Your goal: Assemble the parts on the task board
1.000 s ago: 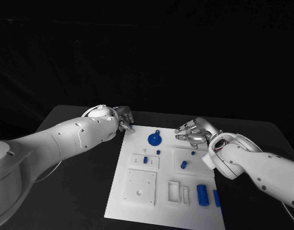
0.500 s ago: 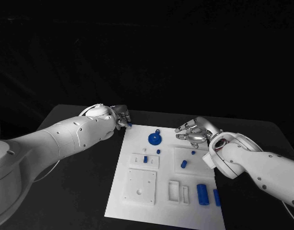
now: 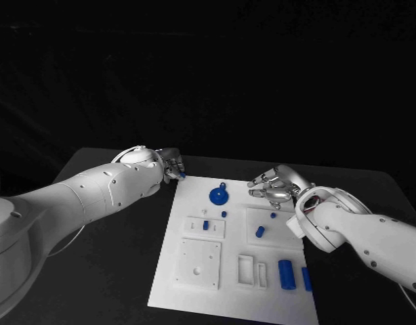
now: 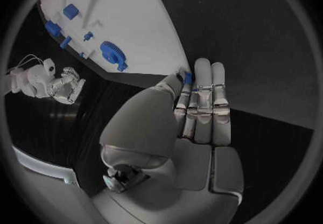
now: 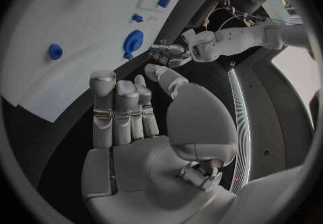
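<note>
Head view: task board (image 3: 230,271) long axis runs 12 to 6; left hand (image 3: 173,164) at its 11 o'clock corner, right hand (image 3: 276,185) at 1 o'clock, empty, fingers loosely apart.
Left wrist view: left hand (image 4: 195,105) pinches small blue part (image 4: 188,77) at the board's edge.

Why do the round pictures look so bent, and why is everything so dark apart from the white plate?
Wrist views: fisheye lenses bow the straight edges of the task board and ring each picture with a dark frame. Head view: black table and unlit backdrop merge, so the white board and arms stand out. Right wrist view: a bright strip glares beside the right hand. Left wrist view: left hand looms large, pinching a small blue part.
</note>
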Robot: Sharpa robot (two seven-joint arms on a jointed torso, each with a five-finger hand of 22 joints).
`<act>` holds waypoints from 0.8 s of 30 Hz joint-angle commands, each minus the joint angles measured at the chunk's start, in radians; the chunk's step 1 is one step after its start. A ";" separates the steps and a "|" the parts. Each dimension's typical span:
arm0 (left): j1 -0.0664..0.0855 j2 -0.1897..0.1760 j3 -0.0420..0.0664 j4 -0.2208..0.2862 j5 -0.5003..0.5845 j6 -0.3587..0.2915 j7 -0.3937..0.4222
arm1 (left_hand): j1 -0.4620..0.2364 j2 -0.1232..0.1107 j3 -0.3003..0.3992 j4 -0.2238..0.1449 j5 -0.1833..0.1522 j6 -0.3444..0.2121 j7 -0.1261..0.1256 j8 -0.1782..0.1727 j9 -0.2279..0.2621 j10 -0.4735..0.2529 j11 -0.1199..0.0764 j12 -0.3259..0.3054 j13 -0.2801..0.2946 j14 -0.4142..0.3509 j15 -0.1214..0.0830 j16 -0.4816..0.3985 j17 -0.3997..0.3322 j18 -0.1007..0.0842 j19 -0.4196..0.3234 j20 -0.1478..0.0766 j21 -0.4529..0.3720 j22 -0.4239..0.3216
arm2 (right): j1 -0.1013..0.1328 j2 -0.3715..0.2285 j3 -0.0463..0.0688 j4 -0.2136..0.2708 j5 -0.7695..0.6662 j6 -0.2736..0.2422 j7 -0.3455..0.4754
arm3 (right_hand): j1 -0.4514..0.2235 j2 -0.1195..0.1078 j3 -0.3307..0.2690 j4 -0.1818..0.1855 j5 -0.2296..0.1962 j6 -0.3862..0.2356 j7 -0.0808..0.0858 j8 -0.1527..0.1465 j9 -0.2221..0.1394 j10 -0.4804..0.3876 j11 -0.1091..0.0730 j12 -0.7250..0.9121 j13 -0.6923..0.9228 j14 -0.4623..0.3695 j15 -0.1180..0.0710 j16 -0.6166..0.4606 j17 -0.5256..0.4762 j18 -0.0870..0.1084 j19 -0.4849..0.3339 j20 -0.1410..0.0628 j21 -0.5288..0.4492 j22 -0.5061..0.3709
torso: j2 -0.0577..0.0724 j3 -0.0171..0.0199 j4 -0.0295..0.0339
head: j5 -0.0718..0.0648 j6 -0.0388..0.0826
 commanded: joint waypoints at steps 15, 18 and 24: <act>-0.006 0.013 -0.005 -0.011 0.014 0.148 -0.004 | -0.011 -0.017 0.030 -0.040 0.081 -0.017 0.017 -0.006 -0.002 -0.017 -0.006 -0.001 -0.001 -0.005 -0.008 0.060 0.008 0.001 -0.004 -0.012 0.005 0.024 | 0.000 -0.003 0.000 0.006 -0.011 0.003 0.004 | -0.007 0.005 0.000 0.000 0.007 -0.005 0.001 -0.002 -0.001 -0.008 0.001 0.003 -0.001 -0.003 0.003 -0.004 0.000 0.009 0.031 0.005 -0.002 0.076 | 0.000 0.0004 0.0011 | -0.006 -0.003; -0.006 0.013 -0.006 -0.012 0.013 0.165 -0.005 | -0.019 -0.019 0.059 -0.044 0.107 -0.001 0.021 -0.006 -0.001 -0.003 -0.003 -0.002 -0.001 -0.001 -0.006 0.076 0.012 0.004 -0.008 -0.013 0.016 0.026 | 0.000 -0.003 0.000 0.006 -0.011 0.002 0.004 | -0.008 0.005 0.001 0.001 0.006 -0.003 0.001 -0.002 -0.001 -0.007 0.000 0.004 0.000 -0.002 0.003 -0.002 0.001 0.009 0.031 0.004 -0.002 0.076 | 0.000 0.0006 0.0007 | -0.007 -0.003; -0.006 0.015 -0.007 -0.013 0.012 0.186 -0.006 | -0.035 -0.013 0.126 -0.044 0.126 0.098 0.026 -0.001 0.003 0.054 -0.007 -0.003 -0.002 0.008 -0.004 0.102 0.016 0.013 -0.015 -0.013 0.062 0.027 | 0.000 -0.003 0.000 0.006 -0.011 0.001 0.005 | -0.008 0.005 0.001 0.001 0.006 -0.003 0.001 -0.002 -0.001 -0.007 0.000 0.004 0.000 -0.002 0.003 -0.002 0.001 0.009 0.031 0.004 -0.002 0.076 | 0.000 0.0001 0.0007 | -0.008 -0.004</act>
